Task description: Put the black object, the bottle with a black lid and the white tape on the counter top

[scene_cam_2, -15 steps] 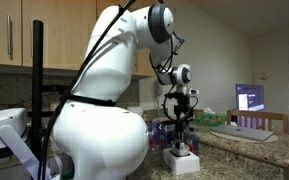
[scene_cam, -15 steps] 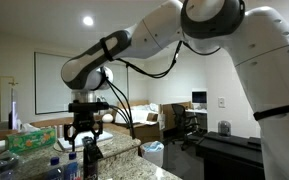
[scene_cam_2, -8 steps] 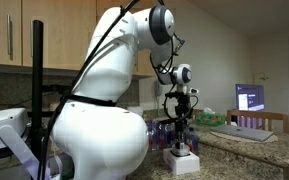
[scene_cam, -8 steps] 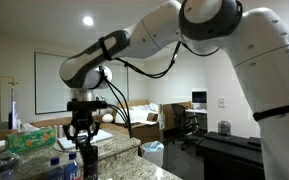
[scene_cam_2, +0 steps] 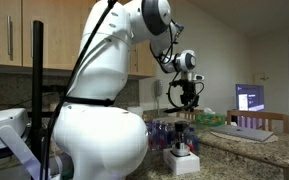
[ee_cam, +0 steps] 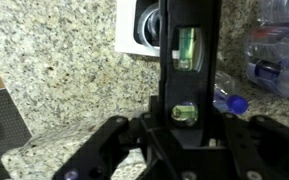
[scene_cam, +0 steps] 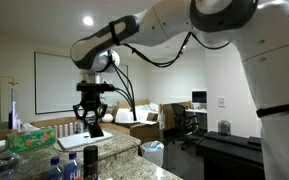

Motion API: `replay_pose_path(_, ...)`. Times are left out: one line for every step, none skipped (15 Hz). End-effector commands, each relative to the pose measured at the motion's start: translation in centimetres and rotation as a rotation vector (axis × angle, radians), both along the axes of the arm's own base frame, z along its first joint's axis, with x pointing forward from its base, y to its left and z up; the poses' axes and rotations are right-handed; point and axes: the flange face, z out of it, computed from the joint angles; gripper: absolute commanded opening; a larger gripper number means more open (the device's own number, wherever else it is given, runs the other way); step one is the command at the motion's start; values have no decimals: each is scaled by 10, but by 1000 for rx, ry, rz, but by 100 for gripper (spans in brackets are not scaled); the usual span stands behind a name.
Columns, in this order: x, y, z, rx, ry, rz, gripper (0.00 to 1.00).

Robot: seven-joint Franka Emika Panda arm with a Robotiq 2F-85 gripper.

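While the speckled counter top (ee_cam: 64, 60) gleams below (one ceiling light (scene_cam: 88, 20) lit overhead), the gripper (scene_cam: 92, 124) clamps the black object (ee_cam: 189, 60).

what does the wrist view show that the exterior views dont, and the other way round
Only the wrist view: the green vials set into the top face of the black object.

Only the exterior views: the whole arm, a ceiling light, wooden cabinets and a lit monitor.

Both: the tool clamped on the black object above the counter top, the white box and the blue-capped bottles.
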Motion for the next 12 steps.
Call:
replay_pose_path(-19, -73, 7, -36, 54, -75, 17)
replay_pose_path(-24, -100, 6, -43, 79, -102, 17)
replay_pose_path(-28, -127, 0, -48, 104, -123, 17)
replay_pose_path(-32, -153, -7, -50, 124, -138, 17)
replay_pose_path(-35, -178, -17, -56, 139, -154, 17)
replay_pose_path(-40, -201, -32, -56, 148, -164, 17)
replay_pose_path(-42, -219, -49, -51, 166, -168, 17)
replay_pose_path(-48, -234, -71, -44, 188, -186, 17)
replay_pose_path(-53, -246, -91, -39, 207, -205, 17)
replay_pose_path(-58, -256, -112, -36, 225, -230, 17)
replay_pose_path(-62, -262, -132, -48, 243, -272, 17)
replay_pose_path(-68, -266, -150, -64, 258, -327, 17)
